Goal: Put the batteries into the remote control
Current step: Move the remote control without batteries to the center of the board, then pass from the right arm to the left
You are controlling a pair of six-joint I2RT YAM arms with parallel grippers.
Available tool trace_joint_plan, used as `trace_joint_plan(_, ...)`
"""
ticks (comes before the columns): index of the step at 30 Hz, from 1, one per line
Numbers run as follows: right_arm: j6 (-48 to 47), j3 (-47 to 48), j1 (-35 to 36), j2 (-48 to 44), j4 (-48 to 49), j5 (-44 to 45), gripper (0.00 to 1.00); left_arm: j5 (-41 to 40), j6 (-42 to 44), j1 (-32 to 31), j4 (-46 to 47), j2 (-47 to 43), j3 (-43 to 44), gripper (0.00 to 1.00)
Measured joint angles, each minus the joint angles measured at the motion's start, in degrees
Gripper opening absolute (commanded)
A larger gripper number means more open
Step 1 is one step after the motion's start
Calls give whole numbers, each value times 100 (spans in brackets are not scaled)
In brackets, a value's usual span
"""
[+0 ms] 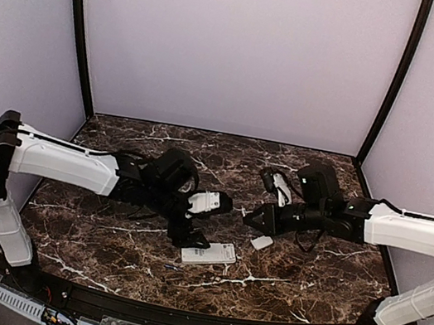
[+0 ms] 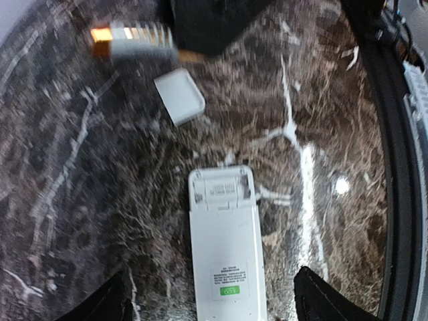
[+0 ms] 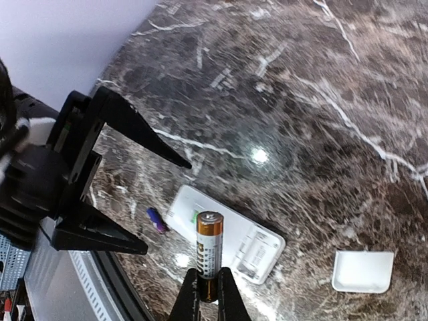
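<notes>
Marble, dark brown with white veins, makes up the table (image 1: 304, 287). The remote control (image 1: 209, 253) lies flat on it, back side up, near the middle and toward the near edge. From my left wrist, its open battery bay is at the 12 o'clock end, and a label with a green mark sits toward 6 o'clock.

My left fingers (image 2: 319, 299) are spread wide, with one tip at either side of the remote's 6 o'clock end. I cannot tell whether they touch it. My right fingers (image 3: 231, 299) are pinched narrow on the bottom end of a battery (image 3: 209, 249). The battery is copper-orange and white and stands upright in that wrist's view, with the remote behind it.

A plain white cover (image 2: 179, 97) lies flat on the table at 11 o'clock from the remote in my left wrist's view, apart from it. A small purple thing (image 3: 156, 219) lies just beside the remote's long edge, at its 9 o'clock in my right wrist's view. It is too small for me to say what it is.
</notes>
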Motion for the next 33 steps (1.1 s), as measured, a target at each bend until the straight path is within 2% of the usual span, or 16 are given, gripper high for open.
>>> trace_joint_plan(3,-293,0,216,-382,389,-155,0,232,-240,0,763,-977,-356,81)
trace_joint_plan(5,-538,0,413,-592,651,-240,0,404,-476,-2,1335,-1543,-605,73)
trace_joint_plan(8,-986,0,717,-835,1058,-348,0,647,-1016,0,2177,-2186,-874,51)
trace_joint_plan(9,-1126,-7,789,-896,1198,-380,0,715,-1209,0,2415,-2299,-894,48)
trace_joint_plan(11,-1362,-37,887,-992,1449,-428,0,848,-1585,0,2771,-2398,-898,38)
trace_joint_plan(13,-1591,-76,953,-1080,1665,-461,0,970,-1906,0,3005,-2413,-898,33)
trace_joint_plan(17,-1882,-81,997,-1137,1910,-463,0,1198,-2363,0,3080,-2398,-892,30)
trace_joint_plan(24,-2065,-109,1045,-1147,1958,-455,0,1600,-2645,2,3021,-2116,-693,29)
trace_joint_plan(26,-2079,-136,1045,-1156,1974,-455,0,1683,-2710,2,3025,-2094,-693,23)
trace_joint_plan(28,-2085,-153,1049,-1161,1982,-455,0,1749,-2771,2,3032,-2081,-691,12)
trace_joint_plan(33,-2122,-168,1058,-1163,2009,-455,0,1836,-2918,13,3080,-2011,-671,4)
